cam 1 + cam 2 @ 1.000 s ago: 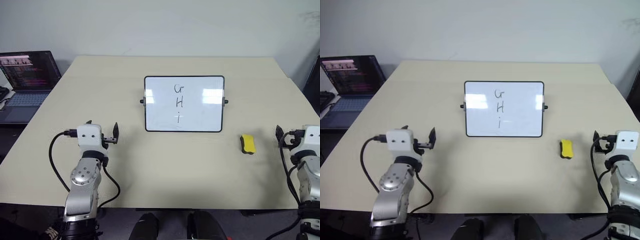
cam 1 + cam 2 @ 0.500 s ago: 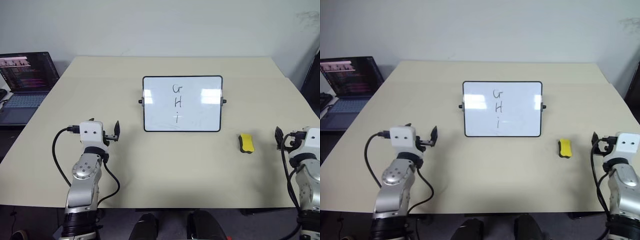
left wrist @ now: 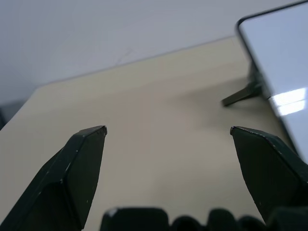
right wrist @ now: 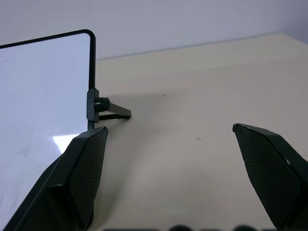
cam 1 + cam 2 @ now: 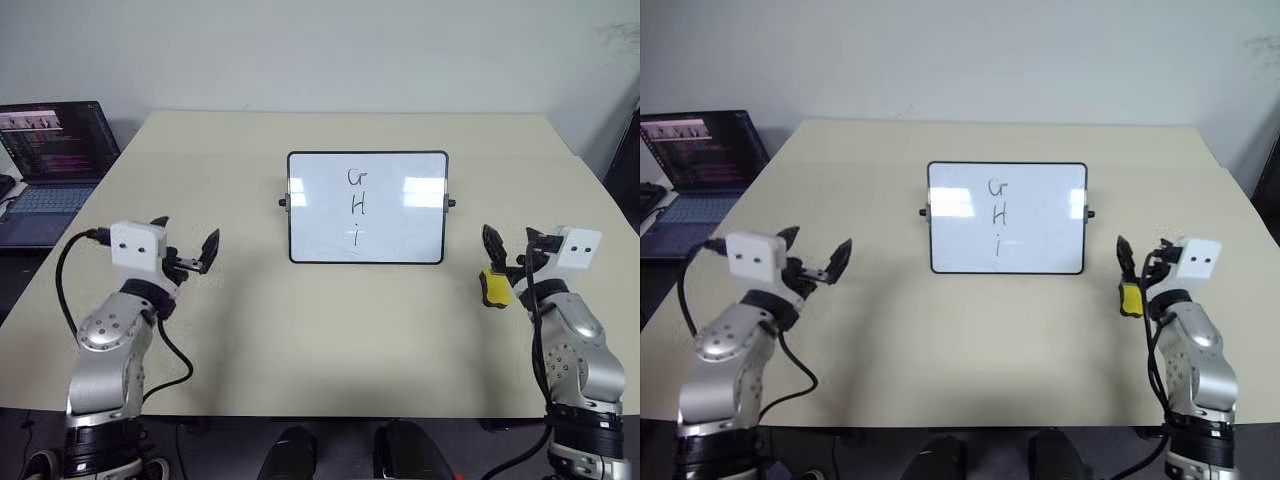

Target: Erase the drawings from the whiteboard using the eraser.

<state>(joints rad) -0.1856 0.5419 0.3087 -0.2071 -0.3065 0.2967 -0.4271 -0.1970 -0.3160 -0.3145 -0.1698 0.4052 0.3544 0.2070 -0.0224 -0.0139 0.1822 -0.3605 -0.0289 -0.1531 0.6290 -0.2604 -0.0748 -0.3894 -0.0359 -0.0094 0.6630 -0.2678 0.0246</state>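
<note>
- Your right claw (image 5: 509,252) hangs spread over the yellow eraser (image 5: 493,288), at the whiteboard's (image 5: 367,207) 4 o'clock
- Your left claw (image 5: 184,244) is spread, empty

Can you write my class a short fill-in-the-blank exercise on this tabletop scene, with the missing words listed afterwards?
1. The whiteboard carries three handwritten letters: G, H and ____.
2. The eraser lying on the table is ____ in colour.
3. The eraser lies closest to the robot's ____ hand, whose fingers are spread open.
4. Off the table's edge, on the side of the left hand, a ____ stands with its screen lit.

Missing words: I; yellow; right; laptop
</note>
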